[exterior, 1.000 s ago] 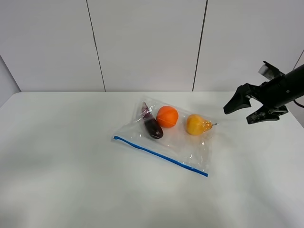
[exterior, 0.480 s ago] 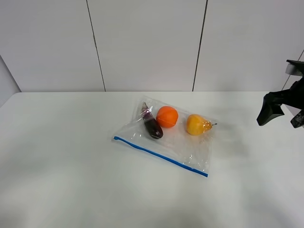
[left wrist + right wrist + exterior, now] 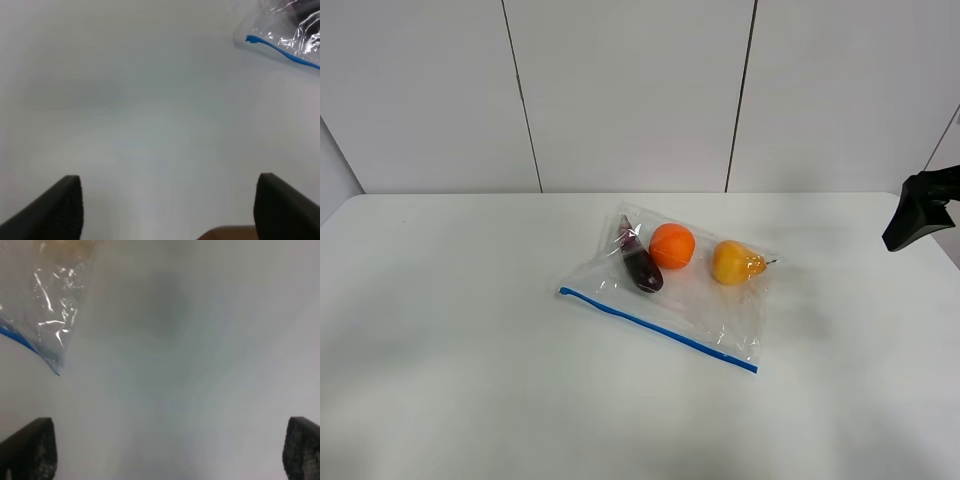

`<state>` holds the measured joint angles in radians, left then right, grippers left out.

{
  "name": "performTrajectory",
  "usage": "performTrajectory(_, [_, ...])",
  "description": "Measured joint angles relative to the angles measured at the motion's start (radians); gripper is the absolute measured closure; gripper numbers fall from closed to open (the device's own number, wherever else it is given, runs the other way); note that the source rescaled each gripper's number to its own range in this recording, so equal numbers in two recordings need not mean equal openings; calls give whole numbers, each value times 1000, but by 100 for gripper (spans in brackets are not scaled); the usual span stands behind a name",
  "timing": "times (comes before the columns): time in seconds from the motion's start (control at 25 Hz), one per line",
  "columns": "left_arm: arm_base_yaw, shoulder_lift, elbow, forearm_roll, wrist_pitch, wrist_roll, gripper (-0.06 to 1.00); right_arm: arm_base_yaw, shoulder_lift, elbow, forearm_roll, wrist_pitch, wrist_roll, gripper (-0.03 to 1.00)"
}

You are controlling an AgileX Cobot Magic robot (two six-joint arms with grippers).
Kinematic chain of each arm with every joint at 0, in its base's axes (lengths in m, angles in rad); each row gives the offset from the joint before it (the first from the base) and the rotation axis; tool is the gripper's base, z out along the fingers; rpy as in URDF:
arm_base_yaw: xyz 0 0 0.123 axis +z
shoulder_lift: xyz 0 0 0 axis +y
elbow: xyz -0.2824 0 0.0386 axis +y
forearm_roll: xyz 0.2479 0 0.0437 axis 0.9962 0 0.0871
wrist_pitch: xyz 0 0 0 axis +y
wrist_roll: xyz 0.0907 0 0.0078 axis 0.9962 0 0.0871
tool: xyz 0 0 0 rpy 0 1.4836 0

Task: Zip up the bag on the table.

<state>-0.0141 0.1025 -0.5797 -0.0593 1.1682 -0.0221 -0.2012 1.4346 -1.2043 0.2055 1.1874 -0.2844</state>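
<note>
The clear bag [image 3: 685,290] lies flat in the middle of the white table [image 3: 460,360]. A dark eggplant [image 3: 640,266], an orange [image 3: 672,245] and a yellow pear [image 3: 734,262] show through it. Its blue zipper strip [image 3: 655,328] runs along the near edge. My right gripper [image 3: 918,213] is at the far right edge of the exterior view, well clear of the bag. In the right wrist view it [image 3: 167,450] is open, with the bag's corner [image 3: 57,310] ahead. My left gripper [image 3: 170,210] is open and empty, with the zipper's end [image 3: 277,48] far ahead. It is outside the exterior view.
Grey wall panels [image 3: 630,90] stand behind the table's far edge. Bare white tabletop [image 3: 140,110] lies around the bag on all sides.
My right gripper has drawn back to the right, away from the bag, and now only part of it shows at the edge of the view. The bag has not moved.
</note>
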Motion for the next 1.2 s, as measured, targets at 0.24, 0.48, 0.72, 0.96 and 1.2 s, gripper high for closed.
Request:
performTrajectory(0.24, [0, 0, 0, 0, 0, 0, -2, 74, -23, 22, -2, -4, 0, -2])
performTrajectory(0.48, [0, 0, 0, 0, 0, 0, -2, 148, -50, 98, -45, -58, 32, -2])
performTrajectory(0.72, [0, 0, 0, 0, 0, 0, -2, 148, -166, 193, -63, -75, 46, -2])
performTrajectory(0.96, [0, 0, 0, 0, 0, 0, -2, 148, -376, 380, -66, -92, 50, -2])
performTrajectory(1.2, [0, 0, 4, 0, 1, 0, -2, 148, -662, 660, -104, -146, 135, -2])
